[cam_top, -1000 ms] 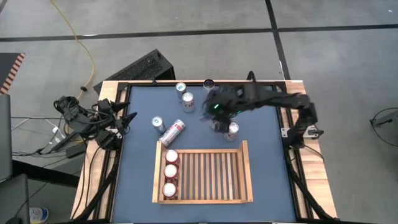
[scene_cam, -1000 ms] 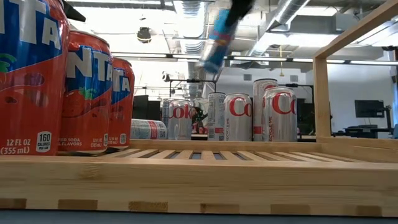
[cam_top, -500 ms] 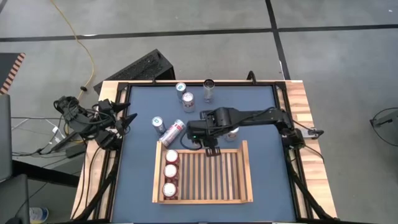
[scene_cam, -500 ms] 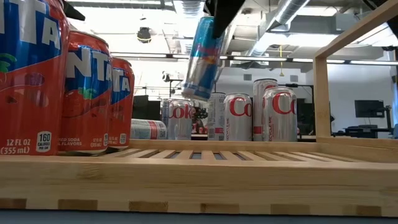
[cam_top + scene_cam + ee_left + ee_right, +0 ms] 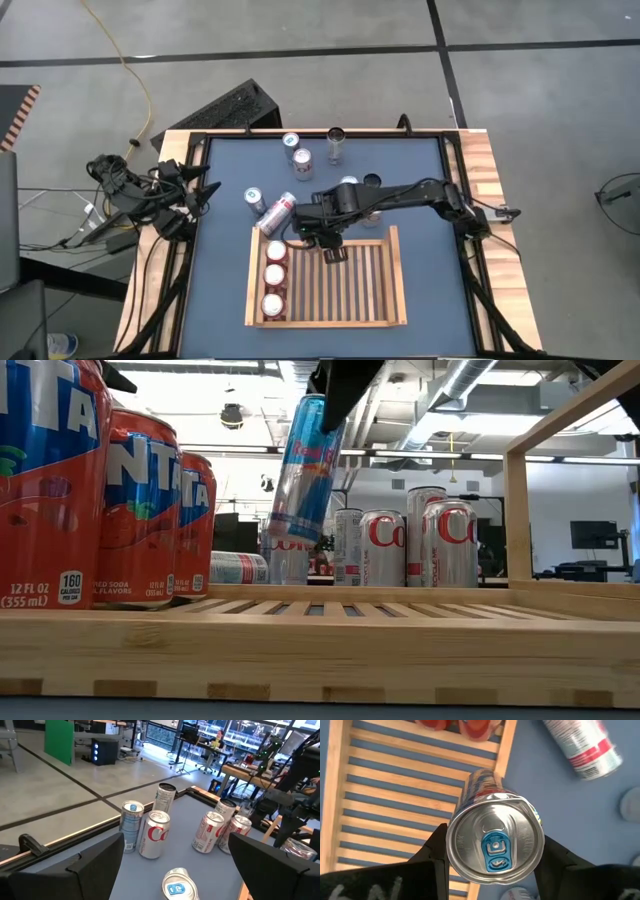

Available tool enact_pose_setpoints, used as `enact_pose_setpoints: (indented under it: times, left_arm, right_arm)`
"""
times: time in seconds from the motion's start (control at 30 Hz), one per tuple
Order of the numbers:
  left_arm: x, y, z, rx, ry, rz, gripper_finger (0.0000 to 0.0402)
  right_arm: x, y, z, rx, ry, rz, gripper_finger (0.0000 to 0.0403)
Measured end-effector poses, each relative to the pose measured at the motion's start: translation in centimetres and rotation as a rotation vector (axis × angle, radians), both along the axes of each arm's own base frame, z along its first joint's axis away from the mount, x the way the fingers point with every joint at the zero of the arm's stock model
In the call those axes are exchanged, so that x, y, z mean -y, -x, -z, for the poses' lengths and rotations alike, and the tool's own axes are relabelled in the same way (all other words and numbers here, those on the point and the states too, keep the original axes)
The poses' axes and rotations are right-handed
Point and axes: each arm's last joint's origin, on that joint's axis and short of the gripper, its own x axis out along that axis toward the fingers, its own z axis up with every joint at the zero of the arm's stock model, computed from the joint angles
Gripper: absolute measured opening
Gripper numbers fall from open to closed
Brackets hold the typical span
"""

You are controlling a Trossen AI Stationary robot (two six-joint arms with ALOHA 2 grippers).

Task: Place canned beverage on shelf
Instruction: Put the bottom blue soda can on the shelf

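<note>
Three red Fanta cans [image 5: 273, 277] stand in a row along the shelf's [image 5: 395, 280] left rim. The right gripper [image 5: 322, 238] grips a slim blue can [image 5: 302, 470] by its top, holding it tilted in the air over the shelf's far edge — near its middle. The left gripper [image 5: 172, 865] sits off the table's left edge, fingers spread and empty.

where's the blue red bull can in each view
High view: blue can hidden under the right gripper at the shelf's far rim.
Low view: blue can hangs tilted, upper centre, above the slats.
Left wrist view: cannot tell it apart.
Right wrist view: blue can top fills the centre, between the jaws.
Shared landmark: the three red Fanta cans.
</note>
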Motion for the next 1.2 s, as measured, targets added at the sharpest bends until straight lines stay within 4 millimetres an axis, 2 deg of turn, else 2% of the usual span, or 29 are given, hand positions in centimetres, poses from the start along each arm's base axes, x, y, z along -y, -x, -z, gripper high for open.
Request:
enact_pose_setpoints:
  times: [0.4,0.63,0.83,1.2]
  left_arm:
    - [0.0,0.0,0.0,0.002,0.004,0.000,0.0348]
    - [0.0,0.0,0.0,0.003,0.003,-0.002,0.0348]
    - [0.0,0.0,0.0,0.006,0.008,-0.004,0.0348]
    - [0.0,0.0,0.0,0.008,0.010,-0.005,0.0348]
  right_arm:
    - [-0.1,-0.8,-0.1,0.078,-0.042,-0.016,0.0170]
    - [-0.2,-1.0,0.5,0.068,-0.061,-0.026,0.0170]
    - [-0.2,-1.9,2.6,0.016,-0.064,-0.046,0.0170]
    - [0.4,-2.1,2.9,-0.007,-0.078,-0.059,0.0170]
